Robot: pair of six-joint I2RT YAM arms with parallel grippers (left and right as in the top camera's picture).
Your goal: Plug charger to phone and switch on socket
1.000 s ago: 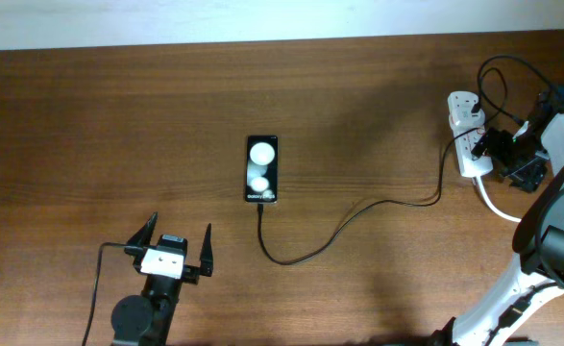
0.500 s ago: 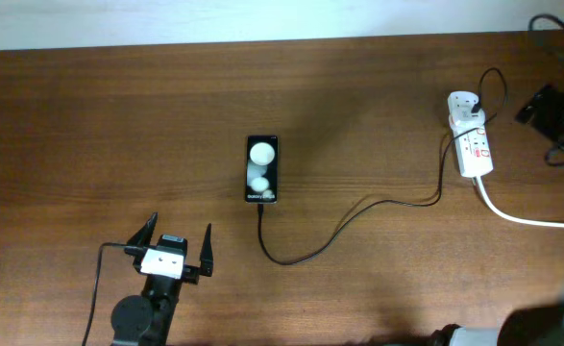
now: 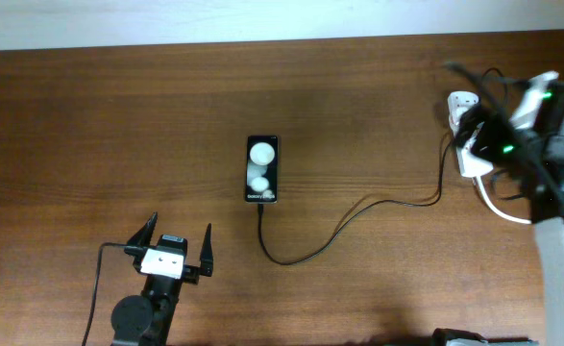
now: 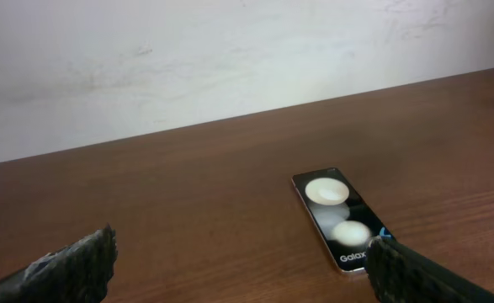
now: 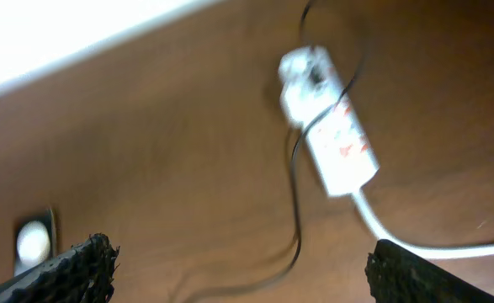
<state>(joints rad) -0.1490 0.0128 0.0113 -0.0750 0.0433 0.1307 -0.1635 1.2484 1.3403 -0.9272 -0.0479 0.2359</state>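
Note:
The black phone (image 3: 262, 169) lies flat mid-table, lettering end toward the front; it also shows in the left wrist view (image 4: 339, 219) and the right wrist view (image 5: 34, 240). The thin black charger cable (image 3: 339, 229) runs from the phone's front end in a loop to the white socket (image 3: 466, 144) at the far right. I cannot tell if its tip is seated in the phone. My right gripper (image 5: 238, 252) is open and empty, hovering above the socket (image 5: 331, 126), blurred in the overhead view (image 3: 493, 135). My left gripper (image 3: 179, 233) is open and empty in front of the phone.
The socket's thick white cord (image 3: 498, 210) trails to the right and shows in the right wrist view (image 5: 398, 240). A white wall (image 4: 230, 59) runs along the table's far edge. The right arm's own black cables (image 3: 493, 77) arc over the socket.
The right arm swung away from the socket to the far right edge, then came back over it, and is blurred by motion. The left arm, phone and cable have not moved.

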